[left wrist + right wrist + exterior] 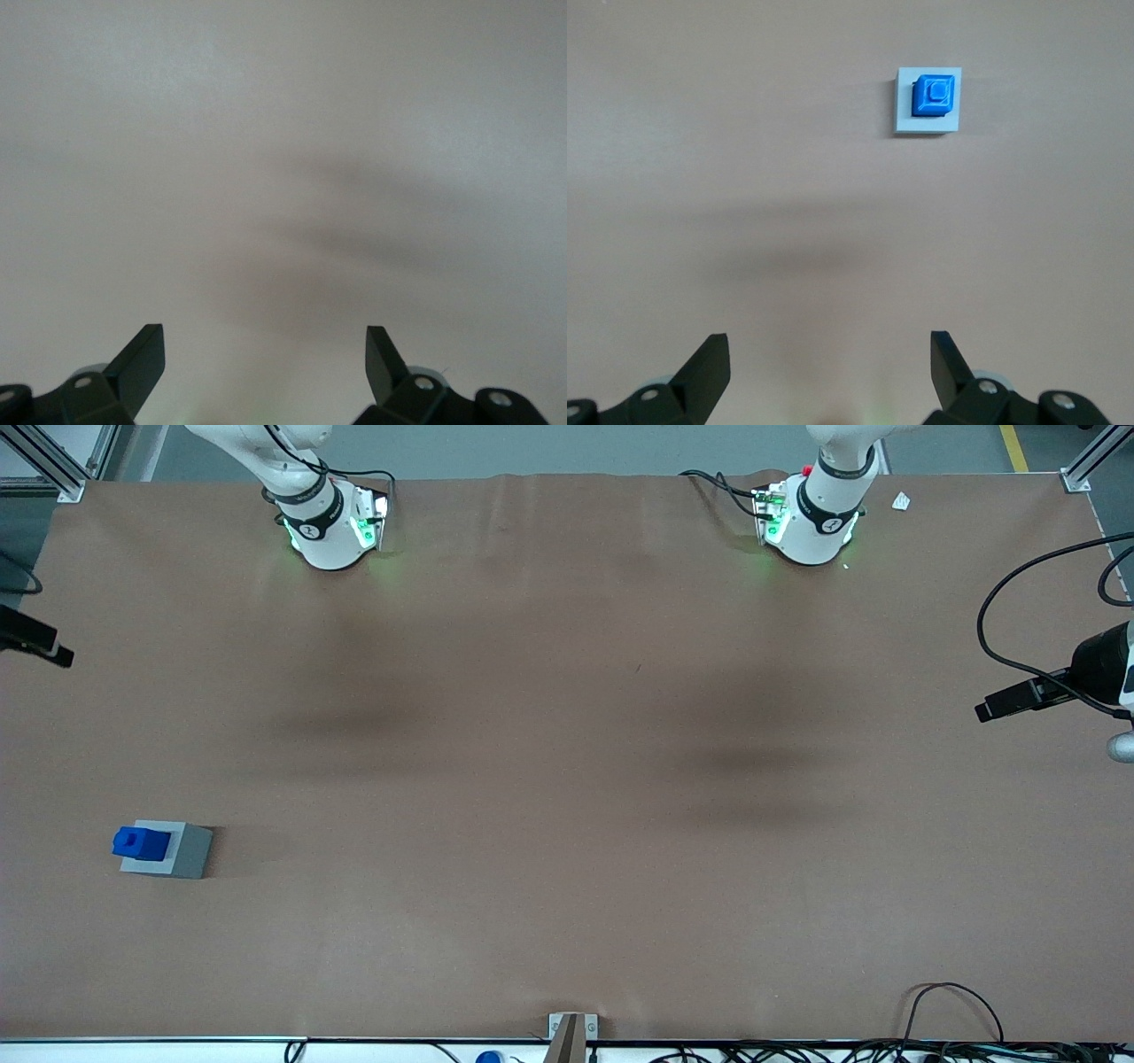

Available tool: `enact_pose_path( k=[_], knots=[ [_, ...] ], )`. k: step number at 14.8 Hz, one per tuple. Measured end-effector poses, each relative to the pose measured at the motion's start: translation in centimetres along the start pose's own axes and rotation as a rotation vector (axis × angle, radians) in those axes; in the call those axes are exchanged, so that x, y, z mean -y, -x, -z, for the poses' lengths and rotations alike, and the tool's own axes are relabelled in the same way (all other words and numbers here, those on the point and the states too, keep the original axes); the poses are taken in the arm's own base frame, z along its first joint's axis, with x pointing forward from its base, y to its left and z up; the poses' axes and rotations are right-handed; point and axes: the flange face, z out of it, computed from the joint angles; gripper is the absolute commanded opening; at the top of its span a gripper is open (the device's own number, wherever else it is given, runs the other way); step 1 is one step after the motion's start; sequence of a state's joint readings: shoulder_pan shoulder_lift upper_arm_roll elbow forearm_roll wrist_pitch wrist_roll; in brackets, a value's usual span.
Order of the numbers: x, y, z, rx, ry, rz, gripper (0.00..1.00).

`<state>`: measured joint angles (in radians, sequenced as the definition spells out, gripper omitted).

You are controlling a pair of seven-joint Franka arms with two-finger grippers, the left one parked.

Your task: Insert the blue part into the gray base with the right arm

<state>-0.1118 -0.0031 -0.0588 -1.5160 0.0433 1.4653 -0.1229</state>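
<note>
The blue part [140,843] sits in the top of the gray base [186,855], its knob facing up. The pair stands toward the working arm's end of the table, nearer the front camera than the arm bases. In the right wrist view the blue part [934,94] looks smaller than the gray base [904,122]. My right gripper [830,350] hangs high over bare brown table, well apart from the blocks. It is open with nothing between its fingertips [709,363]. In the front view the right arm's base [323,527] shows; the gripper pokes in at the left edge.
My black right gripper juts in at the working arm's end of the table. The left gripper with a cable [1054,686] stands at the parked arm's end. A metal bracket [572,1032] and cables [957,1010] line the table's front edge.
</note>
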Motion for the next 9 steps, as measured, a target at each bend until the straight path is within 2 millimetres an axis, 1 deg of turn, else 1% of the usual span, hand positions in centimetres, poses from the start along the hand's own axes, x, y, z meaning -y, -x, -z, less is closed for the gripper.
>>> enact_pose_path(
  k=[2,5,7,9],
  knots=[
    [2.3,0.7,1.0,-0.01,0.011,-0.012,1.0],
    [4.6,0.6,1.2,-0.023,0.022,0.004,1.0],
    [5.3,0.4,1.4,-0.046,0.026,0.006,1.0],
    [5.3,0.3,1.7,-0.056,0.028,-0.008,1.0]
  ],
)
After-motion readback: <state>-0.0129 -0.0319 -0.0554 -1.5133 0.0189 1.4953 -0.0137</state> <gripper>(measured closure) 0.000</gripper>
